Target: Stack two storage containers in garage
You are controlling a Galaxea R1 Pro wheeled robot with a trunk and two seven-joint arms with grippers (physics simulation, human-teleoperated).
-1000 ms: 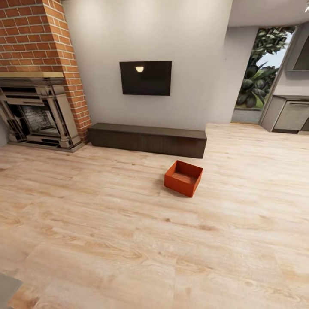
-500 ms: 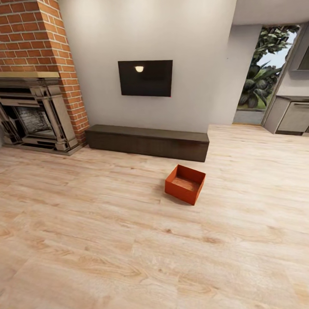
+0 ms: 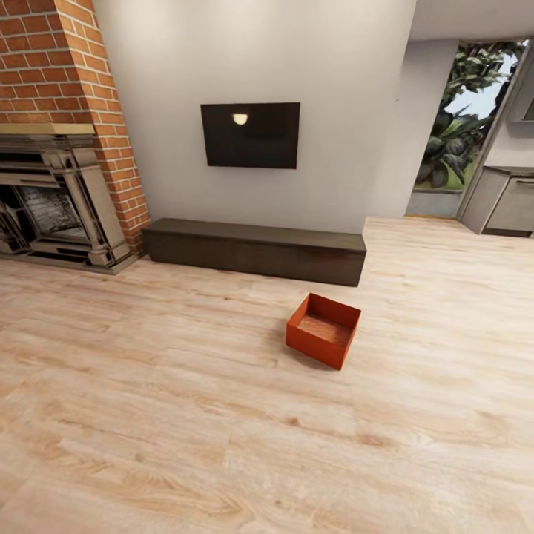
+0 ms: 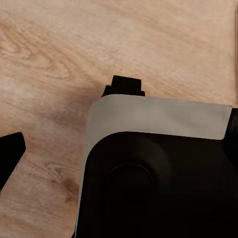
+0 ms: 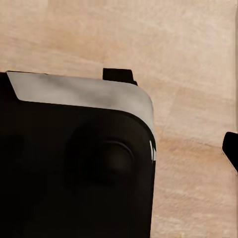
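One orange-red open-top storage container point(image 3: 324, 340) sits on the light wood-plank floor of the living room, a short way in front of the low dark cabinet point(image 3: 254, 250), slightly right of centre in the head view. It is empty and stands turned at an angle. My left gripper point(image 4: 120, 146) hangs over the robot's grey-and-black base, with a dark fingertip point(image 4: 10, 157) at the picture's edge. My right gripper point(image 5: 119, 148) hangs likewise, its fingertip point(image 5: 231, 150) at the opposite edge. Both hold nothing, far from the container.
A brick fireplace point(image 3: 52, 148) stands at the left, and a wall TV point(image 3: 251, 135) hangs above the cabinet. At the right, an opening leads past a window with plants point(image 3: 460, 126) and grey kitchen units point(image 3: 508, 202). Wood floor point(image 3: 185, 415) stretches between me and the container.
The whole head view has shifted as the robot rolls toward the container, which now looks larger and lower in the picture. The container itself has not moved.
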